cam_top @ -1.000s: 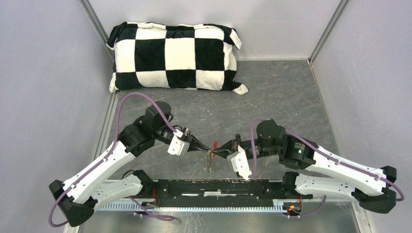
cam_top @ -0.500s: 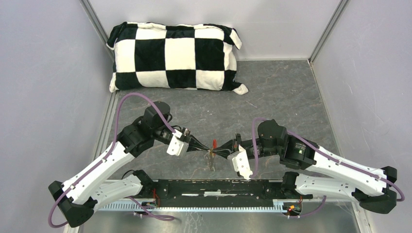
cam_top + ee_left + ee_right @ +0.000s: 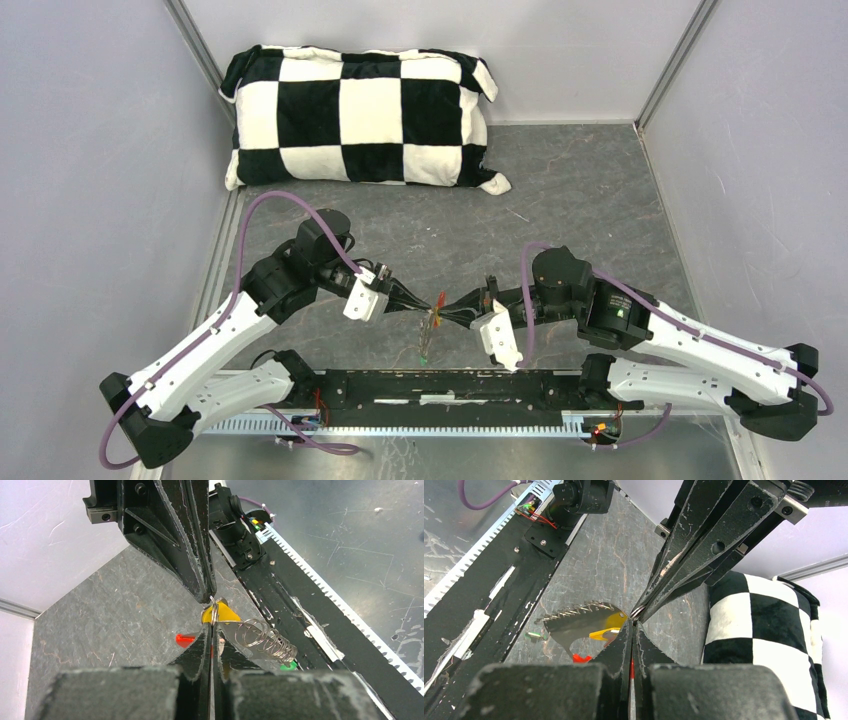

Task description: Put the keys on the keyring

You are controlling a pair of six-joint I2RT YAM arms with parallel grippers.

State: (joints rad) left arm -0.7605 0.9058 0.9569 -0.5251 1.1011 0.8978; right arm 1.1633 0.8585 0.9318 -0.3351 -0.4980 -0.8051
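Threading step, by the look. Left gripper (image 3: 212, 630) and right gripper (image 3: 631, 626) both clenched tip to tip on the keyring (image 3: 262, 639), lower centre of the overhead frame. Yellow key (image 3: 223, 613) at the pinch, green key (image 3: 287, 666) dangling lower. Next move likely needs the coil spread without slipping.

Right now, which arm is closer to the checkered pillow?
Left. The left arm bends close in front of the pillow; the right arm sits farther away, beyond its right corner.

Both arms angled inward, elbows bent outward. Left gripper (image 3: 424, 307) and right gripper (image 3: 449, 307) meet tip to tip, jaws pressed together.
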